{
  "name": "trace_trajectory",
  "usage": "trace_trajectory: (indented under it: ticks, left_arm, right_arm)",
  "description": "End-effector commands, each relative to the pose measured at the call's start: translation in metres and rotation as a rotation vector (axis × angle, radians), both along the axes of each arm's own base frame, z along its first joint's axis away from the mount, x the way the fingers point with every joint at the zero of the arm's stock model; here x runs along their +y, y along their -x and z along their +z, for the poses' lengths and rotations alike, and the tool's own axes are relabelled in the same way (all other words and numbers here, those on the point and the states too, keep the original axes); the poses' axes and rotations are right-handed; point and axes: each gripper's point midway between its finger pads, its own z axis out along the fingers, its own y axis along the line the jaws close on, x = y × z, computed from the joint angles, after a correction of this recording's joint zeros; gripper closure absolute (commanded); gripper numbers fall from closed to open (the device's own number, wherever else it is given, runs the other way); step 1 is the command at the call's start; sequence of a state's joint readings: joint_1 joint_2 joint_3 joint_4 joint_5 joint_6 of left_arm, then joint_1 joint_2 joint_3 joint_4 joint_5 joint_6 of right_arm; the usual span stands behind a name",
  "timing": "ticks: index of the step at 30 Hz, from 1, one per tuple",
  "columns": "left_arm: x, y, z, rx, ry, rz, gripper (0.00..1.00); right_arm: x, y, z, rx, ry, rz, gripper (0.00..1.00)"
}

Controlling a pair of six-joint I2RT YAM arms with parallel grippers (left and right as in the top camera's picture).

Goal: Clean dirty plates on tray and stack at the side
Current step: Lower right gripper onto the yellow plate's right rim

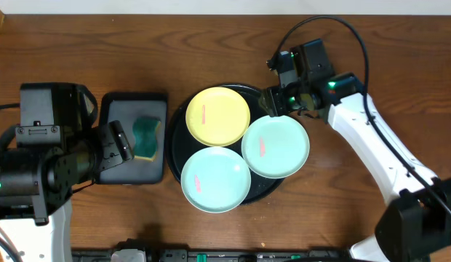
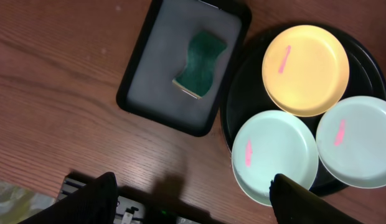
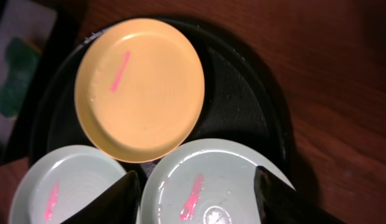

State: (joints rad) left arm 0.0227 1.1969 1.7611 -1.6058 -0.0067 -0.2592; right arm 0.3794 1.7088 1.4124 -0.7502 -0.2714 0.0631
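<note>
The large round black tray (image 1: 175, 156) holds three plates. The pale yellow plate (image 1: 217, 116) lies at its back, with a red smear. One mint plate (image 1: 276, 146) lies at the right and overhangs the rim. The other mint plate (image 1: 215, 178) lies at the front. Both have red smears. My right gripper (image 1: 273, 102) is open and empty, well above the right mint plate's (image 3: 205, 180) far edge, next to the yellow plate (image 3: 140, 87). My left gripper (image 1: 118, 142) is open and empty, over the small rectangular tray, left of the plates; its fingers (image 2: 193, 205) frame the table.
A small rectangular black tray with a grey inside (image 1: 133, 164) stands left of the round tray, with a green sponge (image 1: 146, 137) in it. A black rail (image 1: 174, 255) runs along the table's front edge. Bare wood lies right of the round tray.
</note>
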Motion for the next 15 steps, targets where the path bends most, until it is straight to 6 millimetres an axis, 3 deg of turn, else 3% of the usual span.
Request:
trace_trajectory:
  ticks: [1,8,15]
  left_arm:
    - [0.002,0.001,-0.002,0.011,-0.008,0.012,0.21]
    - [0.002,0.001,-0.002,0.012,-0.008,0.012,0.21]
    - [0.002,0.0,-0.002,0.011,-0.008,0.012,0.21]
  right_arm:
    - [0.002,0.0,-0.012,0.015,0.023,0.009,0.42]
    - [0.004,0.005,-0.016,0.032,0.036,0.03,0.39]
    - [-0.001,0.013,-0.021,0.069,0.063,0.024,0.42]
